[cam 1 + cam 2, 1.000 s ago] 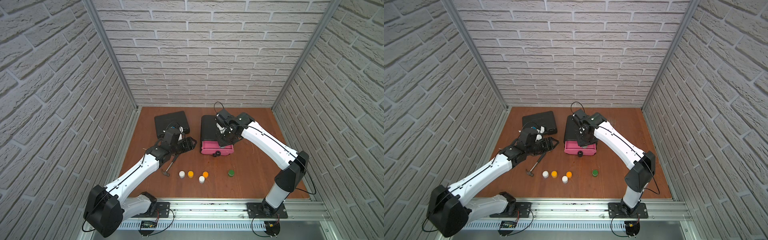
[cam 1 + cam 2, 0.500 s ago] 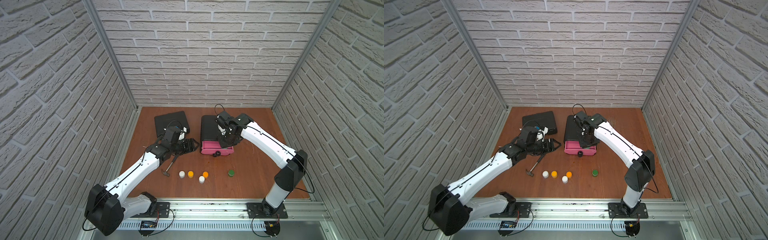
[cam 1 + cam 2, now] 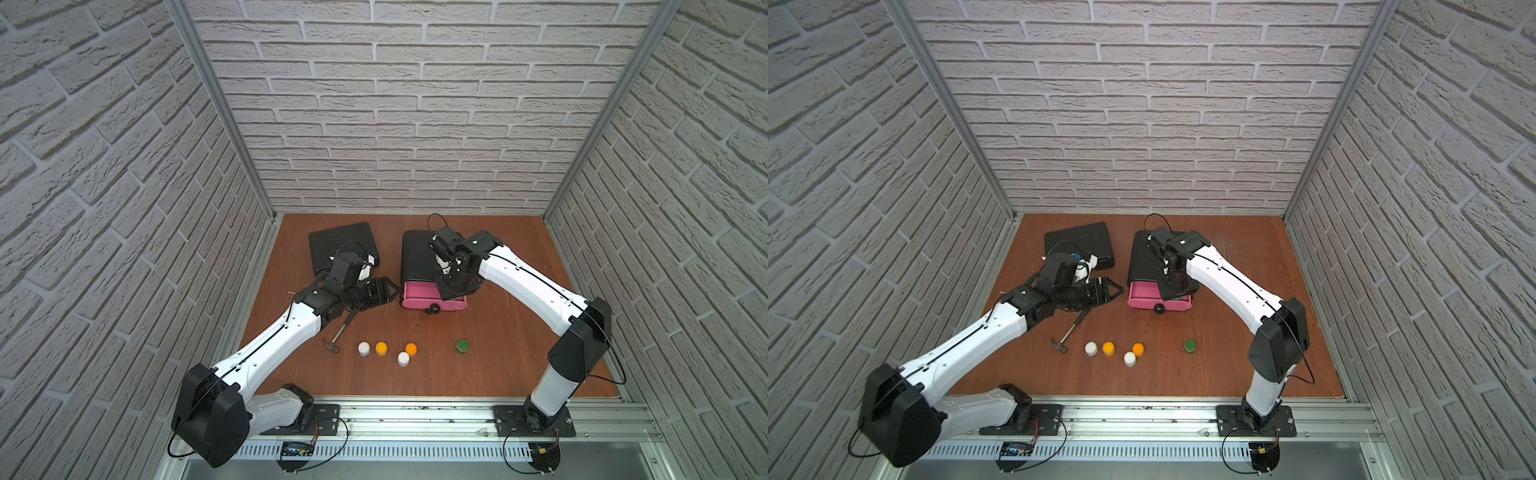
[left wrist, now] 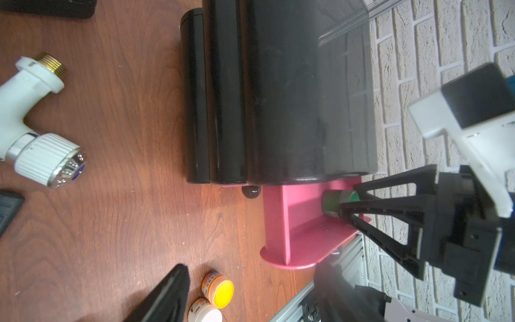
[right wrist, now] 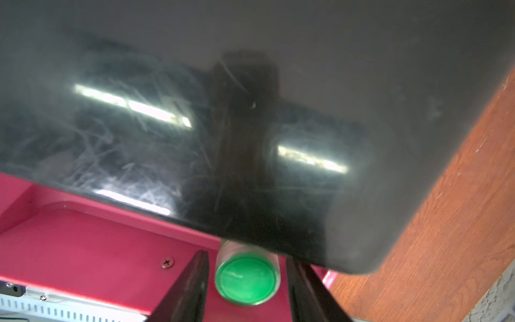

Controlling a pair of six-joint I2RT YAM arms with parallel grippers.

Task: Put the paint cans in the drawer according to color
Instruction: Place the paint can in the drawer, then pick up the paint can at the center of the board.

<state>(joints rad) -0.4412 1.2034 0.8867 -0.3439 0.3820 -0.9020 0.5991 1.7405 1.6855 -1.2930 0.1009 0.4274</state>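
In both top views, the right gripper hangs over the pulled-out pink drawer. The left gripper, jaws parted and empty, is beside it. Five paint cans stand on the table.

Left wrist view: a green can rests inside that drawer.

Right wrist view: parted fingers flank the can without touching it.

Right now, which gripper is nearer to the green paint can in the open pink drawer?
Right. The right gripper straddles the green paint can inside the drawer without touching it; the left gripper hangs beside the chest, over the table.
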